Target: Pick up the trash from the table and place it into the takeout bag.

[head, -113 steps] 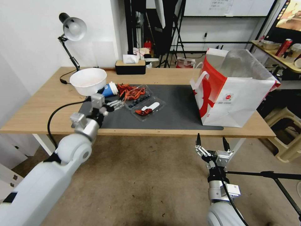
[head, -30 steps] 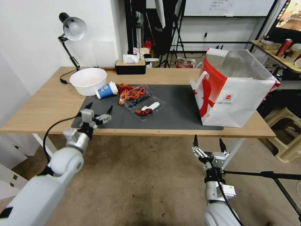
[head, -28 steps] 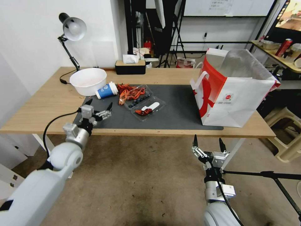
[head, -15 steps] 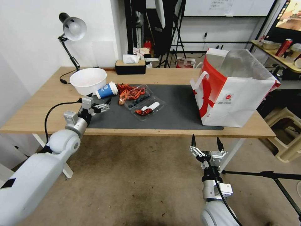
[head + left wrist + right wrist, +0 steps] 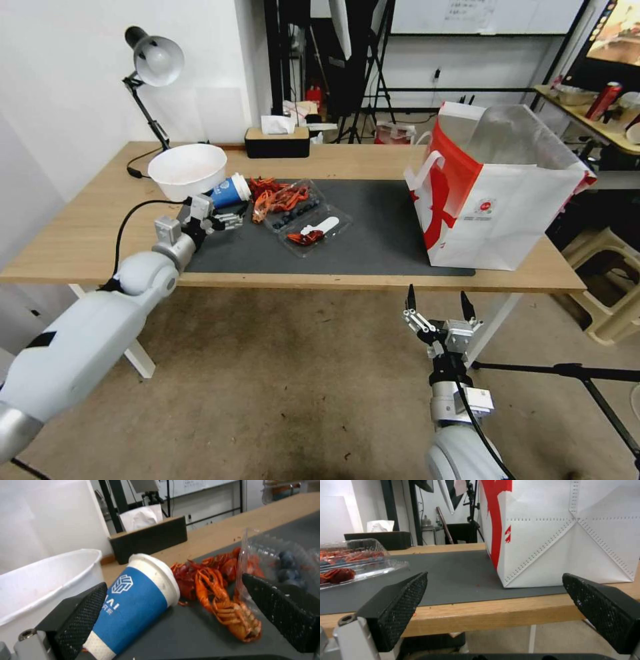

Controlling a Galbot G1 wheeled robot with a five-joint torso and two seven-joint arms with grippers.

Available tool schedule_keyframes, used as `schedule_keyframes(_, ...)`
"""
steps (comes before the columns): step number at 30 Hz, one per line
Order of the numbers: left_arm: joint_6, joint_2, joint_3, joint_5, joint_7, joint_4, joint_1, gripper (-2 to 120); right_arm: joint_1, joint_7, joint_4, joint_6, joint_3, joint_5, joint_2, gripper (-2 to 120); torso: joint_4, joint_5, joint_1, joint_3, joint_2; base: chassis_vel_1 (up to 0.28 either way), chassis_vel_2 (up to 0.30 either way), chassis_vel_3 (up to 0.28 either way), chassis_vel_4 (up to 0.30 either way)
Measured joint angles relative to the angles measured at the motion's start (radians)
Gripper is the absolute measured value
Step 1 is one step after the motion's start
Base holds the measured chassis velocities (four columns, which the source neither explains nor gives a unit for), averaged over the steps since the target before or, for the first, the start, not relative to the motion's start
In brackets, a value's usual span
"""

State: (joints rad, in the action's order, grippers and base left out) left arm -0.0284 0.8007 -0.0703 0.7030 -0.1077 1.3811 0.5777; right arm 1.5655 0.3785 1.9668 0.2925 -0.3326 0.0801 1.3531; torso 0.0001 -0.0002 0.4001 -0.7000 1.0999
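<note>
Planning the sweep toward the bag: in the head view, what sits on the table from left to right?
White bowl → blue-and-white paper cup → crayfish shells → clear tray with white spoon → takeout bag.

desk lamp [image 5: 158,60], black tissue box [image 5: 277,142], red can [image 5: 604,101]

The left gripper [image 5: 215,213], earlier raised beside the bowl [image 5: 187,171] and then drawn back to the mat's near-left corner, has advanced toward 1 o'clock. Its jaws now stand open around the base of the cup [image 5: 229,191]. The right gripper [image 5: 437,306] has shifted slightly toward 9 o'clock.
</note>
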Motion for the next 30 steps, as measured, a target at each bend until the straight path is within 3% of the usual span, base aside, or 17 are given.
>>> schedule_keyframes(17,0.021,-0.001,-0.148,-0.025,-0.092,-0.157,-0.197,100,-0.011,0.001,-0.011,0.001,-0.002,0.001,0.009,100,-0.0001,0.0003,0.0,0.0,0.0,0.0,0.0,0.0,0.0)
schedule_keyframes(30,0.04,0.009,-0.217,-0.035,-0.141,-0.219,-0.266,99,-0.012,0.001,-0.013,0.004,-0.006,0.002,0.01,100,-0.0001,0.0002,0.0,0.0,0.0,0.0,0.0,0.0,0.0)
